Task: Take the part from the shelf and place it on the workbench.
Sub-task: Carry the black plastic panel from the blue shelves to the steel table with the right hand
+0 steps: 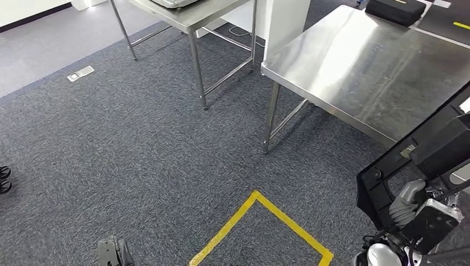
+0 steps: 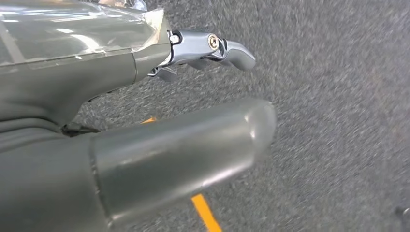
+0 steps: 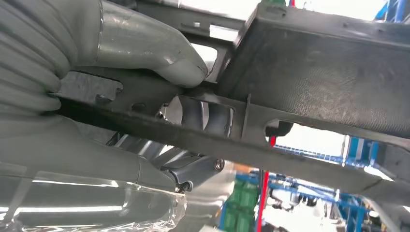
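One black part (image 1: 421,160) is gripped by the right hand (image 1: 407,202), just off the near edge of the workbench (image 1: 354,66), one of two steel tables. The left hand (image 2: 145,145) hangs empty over the carpet (image 1: 138,155), fingers apart.

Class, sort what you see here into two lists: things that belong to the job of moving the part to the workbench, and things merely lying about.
Belongs to the job:
black part, gripped by the right hand
steel workbench

Just lying about:
second steel table
black case on the workbench's far end
yellow floor tape
floor socket plate
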